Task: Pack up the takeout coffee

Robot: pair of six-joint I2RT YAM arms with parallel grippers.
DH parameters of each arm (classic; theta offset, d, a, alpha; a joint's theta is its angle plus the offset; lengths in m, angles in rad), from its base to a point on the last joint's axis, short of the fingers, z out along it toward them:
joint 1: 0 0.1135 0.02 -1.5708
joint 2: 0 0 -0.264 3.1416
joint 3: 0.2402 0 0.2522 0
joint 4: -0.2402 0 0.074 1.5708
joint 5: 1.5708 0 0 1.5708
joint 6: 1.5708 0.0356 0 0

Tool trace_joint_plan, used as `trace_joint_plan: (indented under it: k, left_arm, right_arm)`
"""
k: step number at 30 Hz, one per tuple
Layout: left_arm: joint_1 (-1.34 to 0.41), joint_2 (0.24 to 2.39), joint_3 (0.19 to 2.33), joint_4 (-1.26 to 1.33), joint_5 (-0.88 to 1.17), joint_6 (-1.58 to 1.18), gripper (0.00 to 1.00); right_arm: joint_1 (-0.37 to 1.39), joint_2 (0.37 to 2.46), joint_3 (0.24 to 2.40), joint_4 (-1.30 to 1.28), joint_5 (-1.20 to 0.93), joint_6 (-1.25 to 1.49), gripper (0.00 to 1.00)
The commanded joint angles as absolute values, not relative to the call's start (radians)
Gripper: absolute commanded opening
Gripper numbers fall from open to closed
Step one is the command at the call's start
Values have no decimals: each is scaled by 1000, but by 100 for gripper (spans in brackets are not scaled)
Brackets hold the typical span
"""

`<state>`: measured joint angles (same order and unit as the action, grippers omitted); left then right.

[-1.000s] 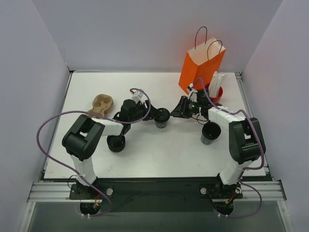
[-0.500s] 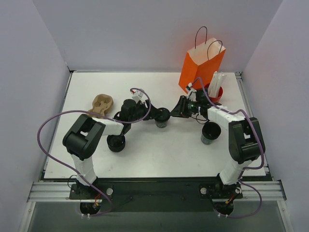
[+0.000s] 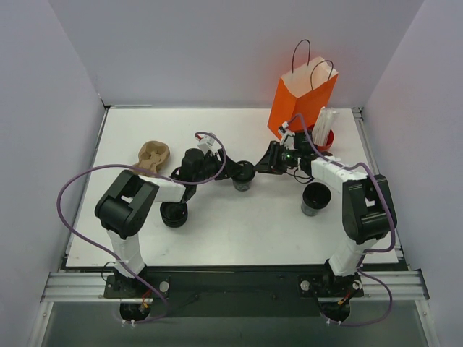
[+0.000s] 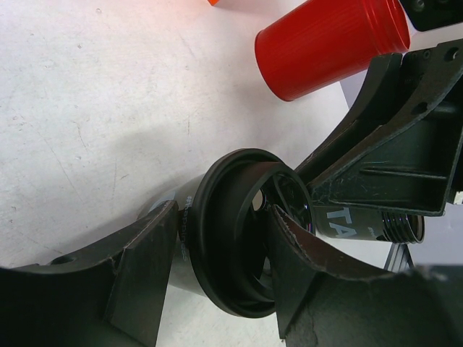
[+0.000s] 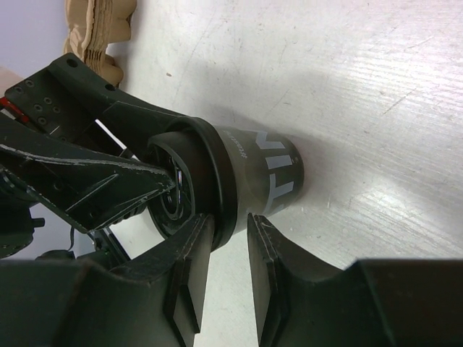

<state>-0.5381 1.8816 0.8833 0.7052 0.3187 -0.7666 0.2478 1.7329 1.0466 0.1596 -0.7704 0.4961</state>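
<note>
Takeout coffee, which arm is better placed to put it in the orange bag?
Probably the right: the orange bag stands close by the right gripper, which is at the rim of the takeout coffee. The left gripper brackets it but sits farther away.

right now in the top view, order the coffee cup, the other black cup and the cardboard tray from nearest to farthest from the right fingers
1. coffee cup, at the right fingers, mid-table
2. other black cup, right side, nearer the arm bases
3. cardboard tray, far left
</note>
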Motion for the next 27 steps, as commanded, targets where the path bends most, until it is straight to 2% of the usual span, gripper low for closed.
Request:
trace_joint_plan:
  k: [1, 17, 27]
  left_arm:
    - [-540, 1982, 818, 403, 275, -690, 59]
    - [-545, 2002, 831, 397, 288, -687, 59]
    - [-561, 2042, 822, 413, 284, -692, 59]
  right_arm:
    - [247, 1730, 1092, 170, -819, 502, 27]
    - [250, 1790, 1068, 172, -781, 479, 26]
    - [278, 1805, 993, 195, -756, 454, 17]
